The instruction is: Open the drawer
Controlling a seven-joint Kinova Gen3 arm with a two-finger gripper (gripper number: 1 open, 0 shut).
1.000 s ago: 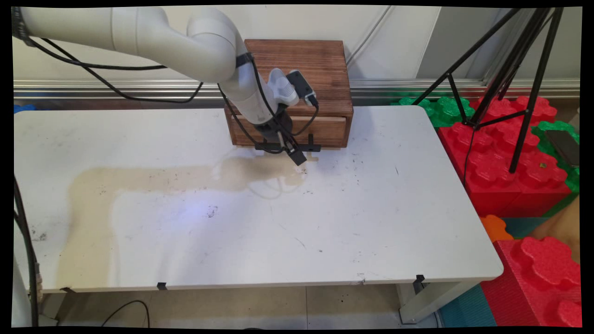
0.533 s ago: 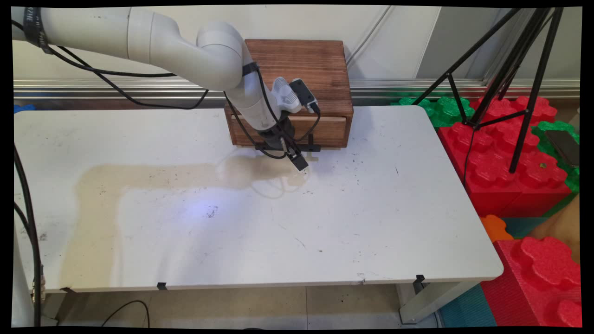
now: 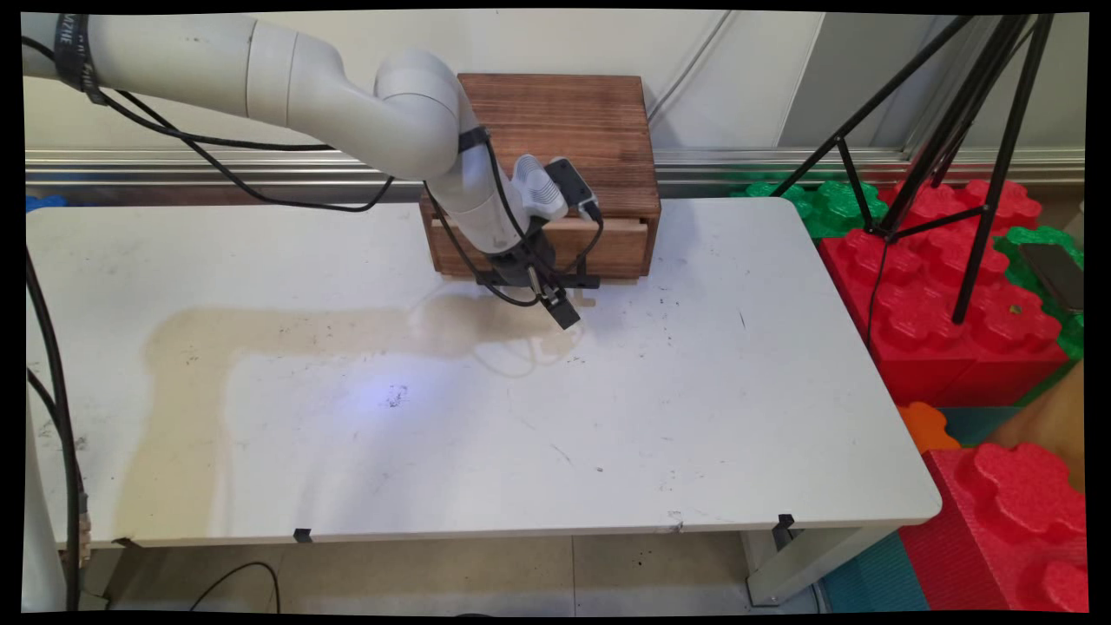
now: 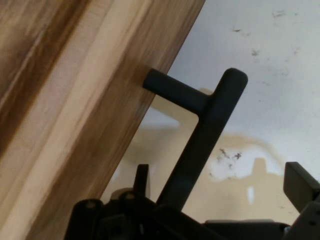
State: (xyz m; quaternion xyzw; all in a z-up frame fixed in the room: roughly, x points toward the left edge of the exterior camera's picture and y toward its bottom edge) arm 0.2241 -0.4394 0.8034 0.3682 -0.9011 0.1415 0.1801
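While straddling the black drawer handle (image 4: 200, 135), gripper (image 3: 560, 308) open, wooden drawer box (image 3: 555, 130) behind, white table (image 3: 694, 391)

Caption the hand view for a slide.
Open gripper straddling the black handle of a wooden drawer above a white table.

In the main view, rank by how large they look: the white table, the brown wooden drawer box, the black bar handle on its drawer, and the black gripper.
1. White table, largest by far.
2. Brown wooden drawer box.
3 and 4. Black bar handle and black gripper: both small and overlapping here, the arm hiding much of the handle, so no ranking between them.
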